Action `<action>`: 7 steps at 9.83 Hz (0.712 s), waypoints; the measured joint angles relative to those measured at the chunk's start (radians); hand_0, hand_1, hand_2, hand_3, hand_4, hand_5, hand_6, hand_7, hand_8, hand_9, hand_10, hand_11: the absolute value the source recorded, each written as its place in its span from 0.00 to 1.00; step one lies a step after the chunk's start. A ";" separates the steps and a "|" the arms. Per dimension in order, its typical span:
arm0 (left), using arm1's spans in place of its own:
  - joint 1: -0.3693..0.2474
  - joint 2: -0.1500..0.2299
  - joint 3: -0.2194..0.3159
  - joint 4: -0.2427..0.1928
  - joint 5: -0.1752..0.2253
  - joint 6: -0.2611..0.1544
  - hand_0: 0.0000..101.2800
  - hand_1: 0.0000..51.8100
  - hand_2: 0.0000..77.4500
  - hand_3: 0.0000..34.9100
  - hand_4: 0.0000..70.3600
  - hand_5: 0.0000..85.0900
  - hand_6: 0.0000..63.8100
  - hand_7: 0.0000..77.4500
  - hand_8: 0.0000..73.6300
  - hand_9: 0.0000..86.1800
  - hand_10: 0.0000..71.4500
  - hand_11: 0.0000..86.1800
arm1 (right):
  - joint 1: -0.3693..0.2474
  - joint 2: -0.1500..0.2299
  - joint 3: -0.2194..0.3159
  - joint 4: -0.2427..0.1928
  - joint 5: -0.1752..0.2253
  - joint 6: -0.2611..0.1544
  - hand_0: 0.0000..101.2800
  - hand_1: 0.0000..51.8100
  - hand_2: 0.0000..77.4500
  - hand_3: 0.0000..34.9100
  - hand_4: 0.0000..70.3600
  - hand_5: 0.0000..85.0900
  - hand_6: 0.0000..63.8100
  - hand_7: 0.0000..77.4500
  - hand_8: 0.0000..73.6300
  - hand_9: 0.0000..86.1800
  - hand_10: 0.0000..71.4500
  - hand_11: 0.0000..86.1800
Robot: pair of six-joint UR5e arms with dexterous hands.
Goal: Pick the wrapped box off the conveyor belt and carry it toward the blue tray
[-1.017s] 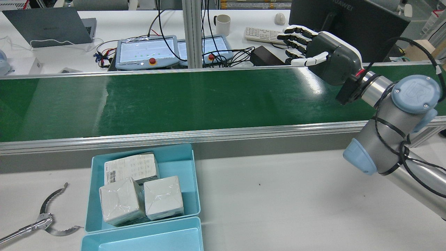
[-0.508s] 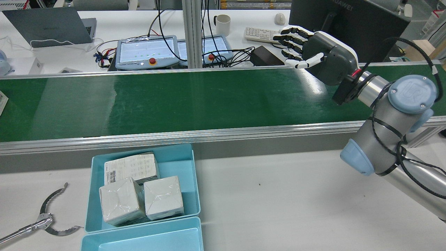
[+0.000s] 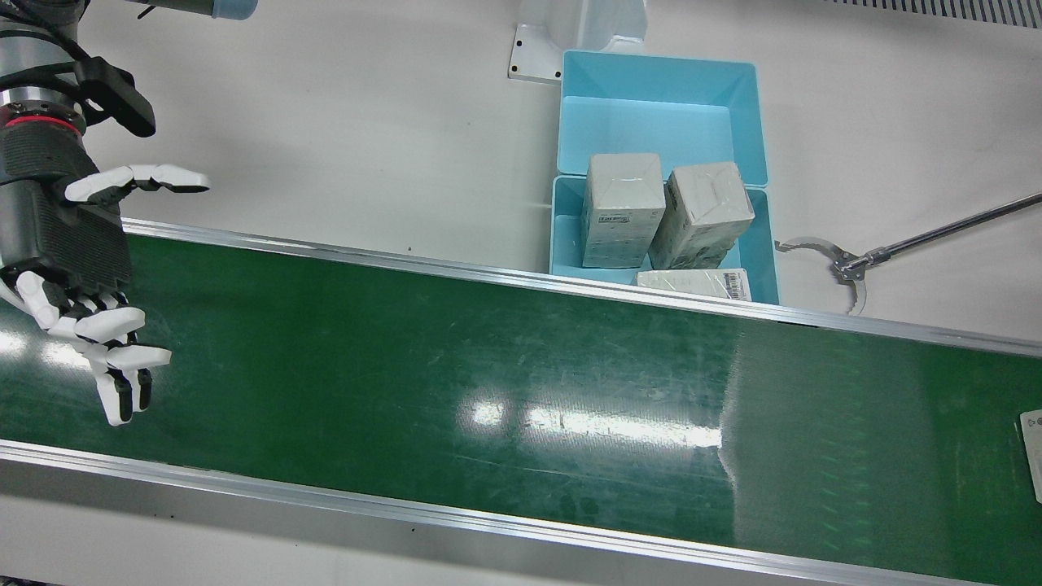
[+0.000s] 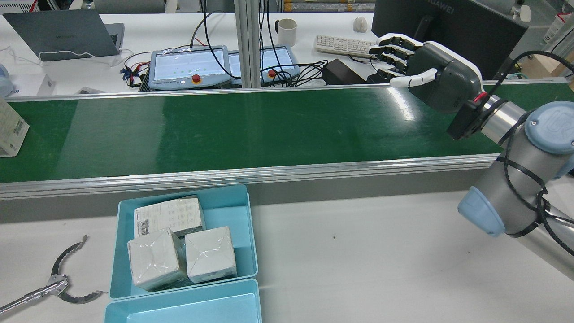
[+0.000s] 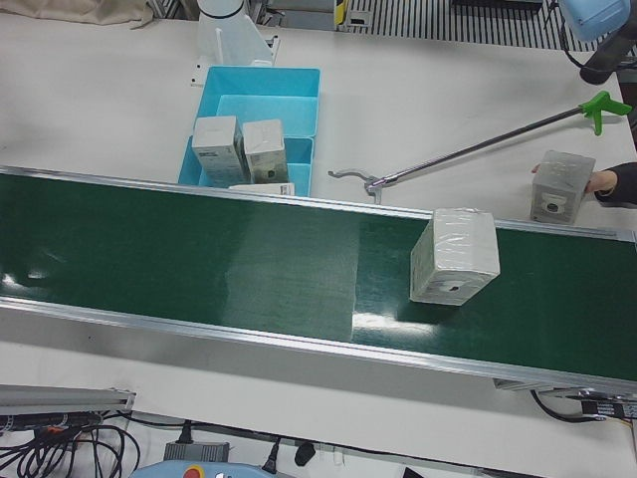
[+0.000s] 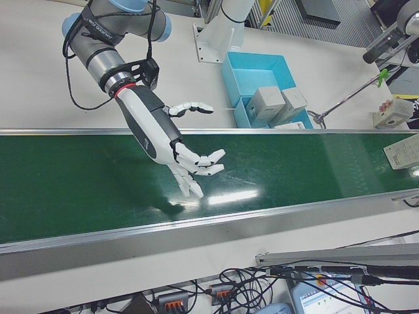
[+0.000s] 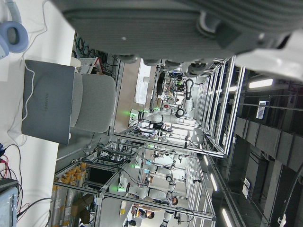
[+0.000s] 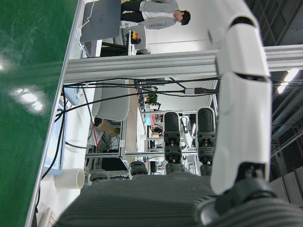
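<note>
A white plastic-wrapped box [image 5: 455,256] rides on the green conveyor belt [image 4: 251,130]. It shows only partly at the left edge of the rear view [image 4: 11,130] and at the right edge of the front view [image 3: 1032,452]. My right hand [image 4: 430,67] is open and empty, fingers spread, hovering over the far end of the belt, far from the box; it also shows in the front view [image 3: 73,268]. The blue tray [image 4: 249,215] holds three wrapped boxes. Of my left hand only the grey palm [image 7: 189,23] shows, in its own view.
A second, empty blue tray [image 4: 179,305] adjoins the filled one. A reacher-grabber tool [image 4: 58,280] lies on the white table beside the trays. A person's hand holds another wrapped box [image 5: 562,186] on the table beyond the belt. Teach pendants and cables sit behind the belt.
The wrapped box has come into the rear view at the belt's left edge and moved further in. My right hand drifted left, then shifted right over the belt, still open.
</note>
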 joint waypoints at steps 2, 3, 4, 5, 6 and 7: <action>0.000 0.000 0.000 0.000 0.000 0.000 0.00 0.00 0.01 0.00 0.00 0.01 0.00 0.00 0.00 0.00 0.00 0.00 | 0.004 -0.006 0.018 -0.032 0.001 0.000 0.46 0.15 0.15 0.59 0.20 0.40 0.08 0.37 0.00 0.06 0.00 0.01; 0.000 0.000 0.000 0.000 0.000 0.000 0.00 0.00 0.01 0.00 0.00 0.01 0.00 0.00 0.00 0.00 0.00 0.00 | 0.005 -0.006 0.021 -0.038 0.001 0.000 0.43 0.13 0.11 0.59 0.20 0.40 0.08 0.34 0.00 0.06 0.00 0.01; 0.000 0.000 0.000 0.000 0.000 0.000 0.00 0.00 0.01 0.00 0.00 0.01 0.00 0.00 0.00 0.00 0.00 0.00 | 0.005 -0.005 0.022 -0.041 0.000 -0.001 0.43 0.13 0.11 0.59 0.20 0.40 0.08 0.34 0.00 0.06 0.00 0.01; 0.000 0.000 0.000 0.000 0.000 0.000 0.00 0.00 0.01 0.00 0.00 0.01 0.00 0.00 0.00 0.00 0.01 0.00 | 0.004 -0.003 0.023 -0.042 0.000 0.000 0.45 0.21 0.17 0.58 0.19 0.40 0.05 0.32 0.00 0.06 0.00 0.01; 0.000 0.000 0.000 0.000 0.000 0.000 0.00 0.00 0.01 0.00 0.00 0.01 0.00 0.00 0.00 0.00 0.00 0.00 | 0.004 0.000 0.022 -0.041 0.000 0.002 0.45 0.21 0.17 0.58 0.19 0.40 0.05 0.32 0.00 0.06 0.00 0.01; 0.000 0.000 0.000 0.000 0.000 0.000 0.00 0.00 0.01 0.00 0.00 0.01 0.00 0.00 0.00 0.00 0.01 0.00 | 0.004 0.002 0.023 -0.040 0.000 0.005 0.45 0.21 0.17 0.58 0.12 0.40 0.05 0.32 0.00 0.04 0.00 0.01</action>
